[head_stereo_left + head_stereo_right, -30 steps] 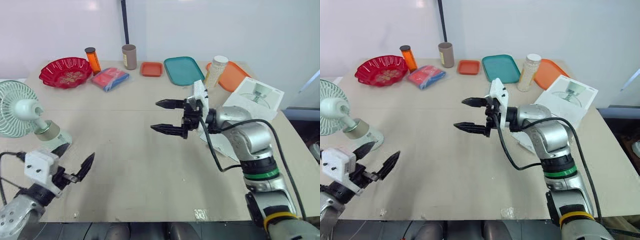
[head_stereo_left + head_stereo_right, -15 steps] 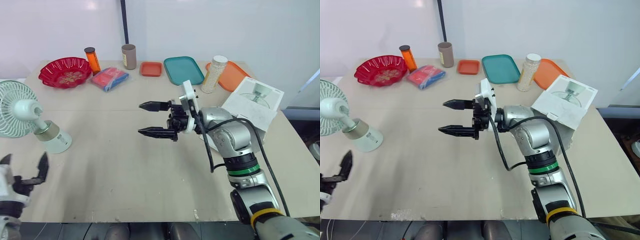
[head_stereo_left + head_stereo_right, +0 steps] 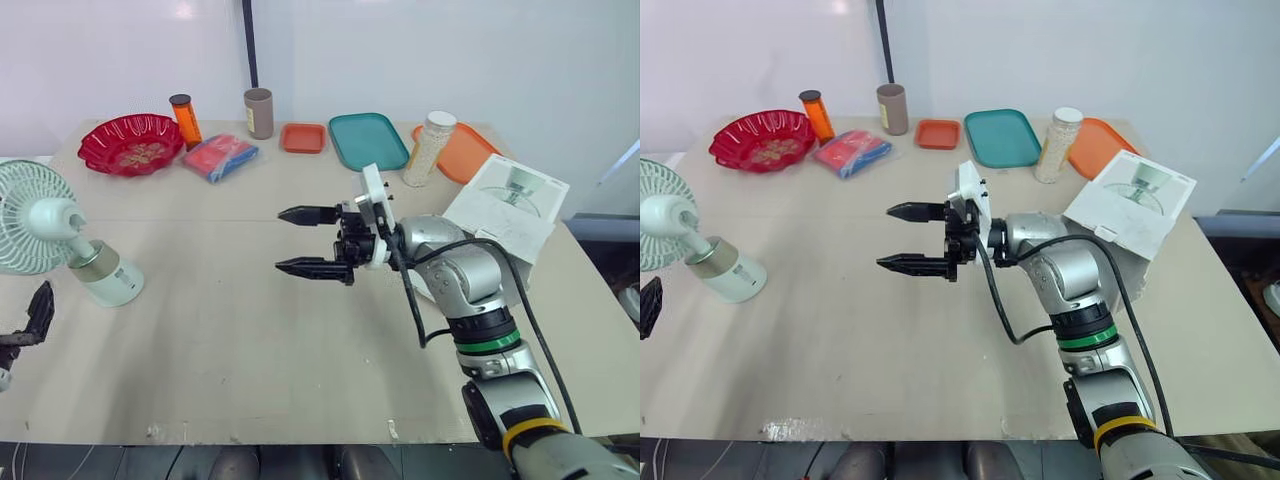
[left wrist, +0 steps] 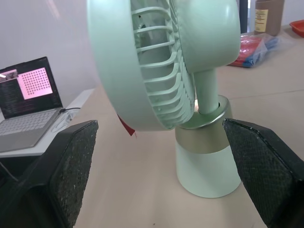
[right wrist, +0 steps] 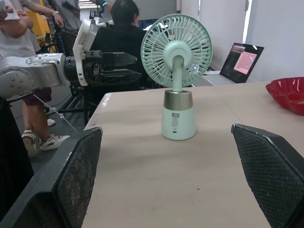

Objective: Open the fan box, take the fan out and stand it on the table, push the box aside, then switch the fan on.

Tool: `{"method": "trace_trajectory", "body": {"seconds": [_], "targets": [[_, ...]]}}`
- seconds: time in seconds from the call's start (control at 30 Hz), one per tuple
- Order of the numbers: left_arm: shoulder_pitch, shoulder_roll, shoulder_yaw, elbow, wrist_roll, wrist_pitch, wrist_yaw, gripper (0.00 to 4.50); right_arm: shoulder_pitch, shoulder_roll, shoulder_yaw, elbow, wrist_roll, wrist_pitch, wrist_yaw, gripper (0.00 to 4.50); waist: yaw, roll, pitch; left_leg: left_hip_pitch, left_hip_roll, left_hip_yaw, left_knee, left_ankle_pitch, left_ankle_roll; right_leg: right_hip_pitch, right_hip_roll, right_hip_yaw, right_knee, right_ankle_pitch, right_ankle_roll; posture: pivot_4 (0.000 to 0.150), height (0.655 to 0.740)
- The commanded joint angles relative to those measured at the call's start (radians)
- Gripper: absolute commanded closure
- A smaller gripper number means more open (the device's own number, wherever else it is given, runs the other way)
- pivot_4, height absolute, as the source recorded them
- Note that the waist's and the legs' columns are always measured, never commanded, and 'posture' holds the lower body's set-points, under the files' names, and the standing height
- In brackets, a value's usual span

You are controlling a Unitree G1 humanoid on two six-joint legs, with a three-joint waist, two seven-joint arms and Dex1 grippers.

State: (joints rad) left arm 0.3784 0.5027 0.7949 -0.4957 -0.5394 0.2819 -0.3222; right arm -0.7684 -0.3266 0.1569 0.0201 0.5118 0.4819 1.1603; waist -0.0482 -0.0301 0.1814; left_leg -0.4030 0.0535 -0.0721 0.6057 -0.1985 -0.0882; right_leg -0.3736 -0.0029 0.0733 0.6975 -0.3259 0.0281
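Both sets of jaws were released, the fan (image 3: 60,245) standing upright at the bench's (image 3: 250,340) left edge, close ahead of the left gripper (image 4: 159,124), the right gripper (image 3: 282,240) well apart at mid-bench.

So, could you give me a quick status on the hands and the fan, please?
Left hand open, facing fan. Right hand open above table. Fan upright at left edge, box aside right. Nothing blocking.

Beige table (image 3: 250,350): green fan (image 3: 52,228) upright at the left edge, white box (image 3: 510,205) at the right; along the back, red bowl (image 3: 131,144), orange bottle (image 3: 184,120), blue packet (image 3: 220,157), brown cup (image 3: 258,113), small orange tray (image 3: 303,137), teal tray (image 3: 368,140), jar (image 3: 428,148), orange plate (image 3: 468,150)
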Motion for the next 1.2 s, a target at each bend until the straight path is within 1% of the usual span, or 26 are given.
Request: {"method": "trace_trajectory", "body": {"seconds": [0.03, 0.33, 0.43, 0.57, 0.77, 0.83, 0.87, 0.9, 0.97, 1.03, 1.07, 1.13, 1.2], "targets": [[-0.046, 0.043, 0.034, 0.044, 0.008, -0.004, 0.005, 0.0, 0.007, -0.002, -0.004, -0.062, 0.005, -0.008, -0.014, 0.05, 0.0, 0.0, 0.0, 0.0, 0.0, 0.0, 0.0, 0.0, 0.0, 0.0, 0.0, 0.0, 0.0, 0.0, 0.0, 0.15, 0.74], [-0.099, 0.07, 0.026, 0.084, 0.003, 0.004, -0.022, 0.0, 0.033, -0.007, -0.003, -0.096, 0.002, -0.007, -0.036, 0.05, 0.0, 0.0, 0.0, 0.0, 0.0, 0.0, 0.0, 0.0, 0.0, 0.0, 0.0, 0.0, 0.0, 0.0, 0.0, 0.15, 0.74], [-0.122, 0.107, 0.023, 0.129, -0.02, 0.01, -0.079, 0.0, 0.043, -0.014, -0.005, -0.109, 0.0, -0.006, -0.043, 0.05, 0.0, -0.001, 0.0, 0.0, 0.0, 0.0, 0.0, 0.0, -0.001, 0.0, 0.0, 0.0, 0.0, 0.0, 0.0, 0.15, 0.74], [-0.129, 0.145, 0.023, 0.181, -0.007, -0.006, -0.133, 0.0, 0.052, -0.023, -0.003, -0.118, -0.006, -0.009, -0.05, 0.05, -0.001, -0.001, 0.0, 0.0, 0.0, 0.0, 0.0, 0.0, -0.001, 0.0, 0.0, 0.0, 0.0, 0.0, 0.0, 0.15, 0.74], [-0.155, 0.163, 0.027, 0.215, -0.043, 0.0, -0.196, 0.0, 0.059, -0.03, 0.004, -0.127, -0.011, -0.015, -0.055, 0.05, 0.0, -0.001, 0.0, 0.0, 0.001, 0.0, -0.001, 0.0, -0.001, -0.001, 0.0, 0.0, 0.0, 0.0, 0.0, 0.15, 0.74], [-0.169, 0.16, 0.032, 0.221, -0.042, -0.008, -0.192, 0.52, 0.059, -0.031, 0.004, -0.127, -0.016, -0.016, -0.058, 0.0, 0.0, -0.001, 0.0, 0.0, 0.001, 0.0, -0.001, 0.0, -0.001, -0.001, 0.0, -0.001, 0.0, 0.0, 0.0, 0.15, 0.74], [-0.174, 0.158, 0.035, 0.224, -0.041, -0.011, -0.191, 0.9, 0.06, -0.032, 0.003, -0.128, -0.017, -0.016, -0.059, 0.0, 0.0, -0.001, 0.0, 0.0, 0.001, 0.0, -0.001, 0.0, -0.001, -0.001, 0.0, -0.001, 0.0, 0.0, 0.0, 0.15, 0.74], [-0.179, 0.155, 0.037, 0.226, -0.042, -0.013, -0.189, 1.05, 0.061, -0.032, 0.003, -0.129, -0.018, -0.016, -0.06, 0.0, 0.0, -0.001, 0.0, 0.0, 0.001, 0.0, -0.001, 0.0, -0.001, -0.001, 0.0, -0.001, 0.0, 0.0, 0.0, 0.15, 0.74], [-0.183, 0.151, 0.037, 0.225, -0.039, -0.016, -0.187, 1.74, 0.064, -0.033, 0.004, -0.132, -0.019, -0.016, -0.06, 0.0, 0.0, -0.001, 0.0, 0.0, 0.001, 0.0, -0.001, 0.0, -0.001, -0.001, 0.0, -0.001, 0.0, 0.0, 0.0, 0.15, 0.74], [-0.188, 0.151, 0.034, 0.228, -0.034, -0.016, -0.185, 2.08, 0.068, -0.034, 0.005, -0.131, -0.022, -0.019, -0.058, 0.0, -0.001, -0.001, 0.0, 0.0, 0.001, 0.0, -0.001, 0.0, -0.001, -0.001, 0.0, 0.0, 0.0, 0.0, 0.0, 0.15, 0.74], [-0.188, 0.152, 0.033, 0.23, -0.032, -0.016, -0.185, 2.39, 0.069, -0.034, 0.006, -0.131, -0.023, -0.02, -0.058, 0.0, -0.001, -0.001, 0.0, 0.0, 0.001, 0.0, -0.001, 0.0, -0.001, -0.001, 0.0, 0.0, 0.0, 0.0, 0.0, 0.15, 0.74], [-0.188, 0.153, 0.032, 0.231, -0.026, -0.015, -0.181, 2.63, 0.07, -0.034, 0.006, -0.13, -0.025, -0.021, -0.059, 0.0, -0.001, -0.001, 0.0, 0.0, 0.001, 0.0, -0.001, 0.0, -0.001, -0.001, 0.0, 0.0, 0.0, 0.0, 0.0, 0.15, 0.74], [-0.19, 0.153, 0.032, 0.233, -0.018, -0.017, -0.175, 2.63, 0.072, -0.033, 0.012, -0.128, -0.033, -0.026, -0.06, 0.0, -0.001, -0.001, 0.0, 0.0, 0.001, 0.0, -0.001, 0.0, -0.001, -0.001, 0.0, 0.0, 0.0, 0.0, 0.0, 0.15, 0.74]]}}
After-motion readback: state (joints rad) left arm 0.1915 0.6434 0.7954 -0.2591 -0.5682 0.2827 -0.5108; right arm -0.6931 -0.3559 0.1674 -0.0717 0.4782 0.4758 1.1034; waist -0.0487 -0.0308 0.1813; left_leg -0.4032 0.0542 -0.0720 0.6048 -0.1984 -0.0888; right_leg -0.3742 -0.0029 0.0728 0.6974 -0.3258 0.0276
